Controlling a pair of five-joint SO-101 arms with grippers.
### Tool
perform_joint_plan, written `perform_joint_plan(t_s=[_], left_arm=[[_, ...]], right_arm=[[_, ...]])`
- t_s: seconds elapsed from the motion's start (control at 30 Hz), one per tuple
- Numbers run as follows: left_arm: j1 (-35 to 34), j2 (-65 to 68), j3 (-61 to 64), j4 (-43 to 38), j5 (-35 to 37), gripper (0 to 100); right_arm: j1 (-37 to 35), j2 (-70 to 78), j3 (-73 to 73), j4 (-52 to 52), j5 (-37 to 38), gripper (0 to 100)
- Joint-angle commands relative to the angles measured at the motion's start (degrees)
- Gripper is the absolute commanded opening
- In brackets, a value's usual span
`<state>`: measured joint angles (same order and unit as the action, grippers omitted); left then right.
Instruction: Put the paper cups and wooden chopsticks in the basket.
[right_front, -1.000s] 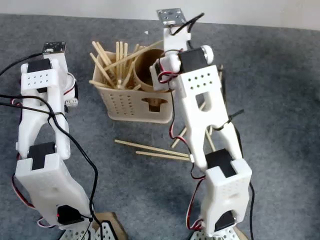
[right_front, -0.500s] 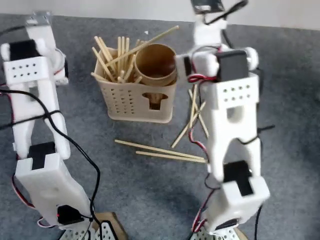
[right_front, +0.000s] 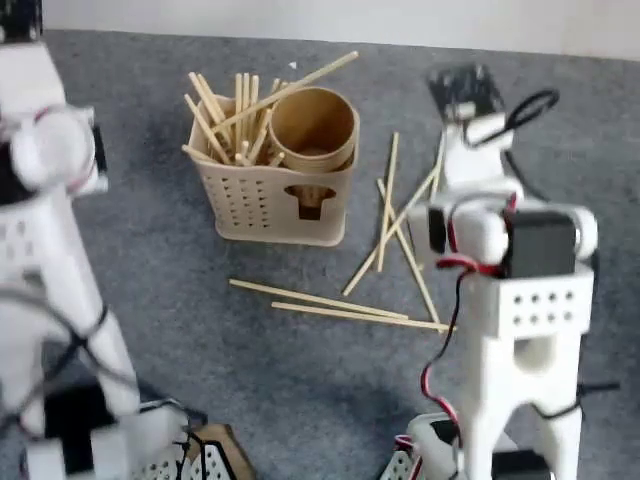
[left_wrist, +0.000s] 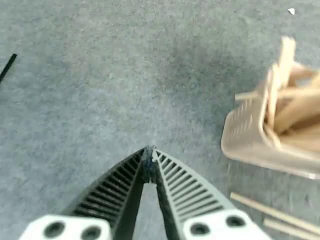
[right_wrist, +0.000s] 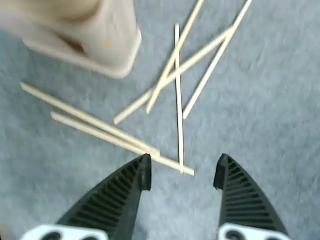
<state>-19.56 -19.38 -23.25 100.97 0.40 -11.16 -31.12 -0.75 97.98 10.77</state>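
Note:
A beige perforated basket (right_front: 270, 200) stands on the grey carpet. It holds a brown paper cup (right_front: 313, 128) and a bundle of wooden chopsticks (right_front: 228, 115). Two loose chopsticks (right_front: 330, 303) lie side by side in front of the basket, and several more lie crossed (right_front: 400, 225) to its right. My right gripper (right_wrist: 183, 162) hangs open above the carpet, just short of the crossed chopsticks (right_wrist: 177, 90) and the end of the pair (right_wrist: 100, 127), with nothing between its fingers. My left gripper (left_wrist: 149, 155) is shut and empty over bare carpet, with the basket (left_wrist: 260, 140) off to one side.
The right arm (right_front: 515, 300) stands tall at the right of the high view, the left arm (right_front: 40, 200) at the left edge. A pale wall strip runs along the far edge of the carpet. Open carpet lies between the two arms in front of the basket.
The right arm has swung away from the basket to the right, uncovering the crossed chopsticks. The left arm has risen and shifted toward the left edge.

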Motion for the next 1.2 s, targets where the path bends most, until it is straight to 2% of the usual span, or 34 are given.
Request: perform_joint_plan(t_s=[0.0,0.27,0.37,0.53,0.63,0.83,1.03,1.17], left_arm=[[2.2,-14.5,17.1,-1.6,-3.2,3],[2.7,-38.9,57.5,-21.5,-8.3,3],[1.3,-44.8,68.4,-29.0,-11.9,3],[0.7,-47.2,81.9,-35.0,-9.3,3],[0.6,-47.6,86.5,-39.0,-9.1,3],[0.6,-47.7,89.1,-40.1,-9.1,3],[0.6,-47.7,89.3,-40.1,-9.1,3],[0.6,-47.7,89.3,-40.1,-9.1,3]], right_arm=[[3.1,-7.3,12.4,-6.1,1.8,21.1],[3.9,-10.1,35.1,-24.0,1.8,21.1],[3.8,-7.7,37.4,-29.0,1.8,21.1],[3.6,-0.4,37.7,-36.4,1.8,21.3],[3.5,5.7,37.7,-40.6,3.3,21.3],[3.0,17.7,37.3,-48.5,6.7,21.5],[0.7,23.0,37.3,-53.2,8.4,34.2],[0.0,25.4,37.4,-55.2,11.0,34.8]])
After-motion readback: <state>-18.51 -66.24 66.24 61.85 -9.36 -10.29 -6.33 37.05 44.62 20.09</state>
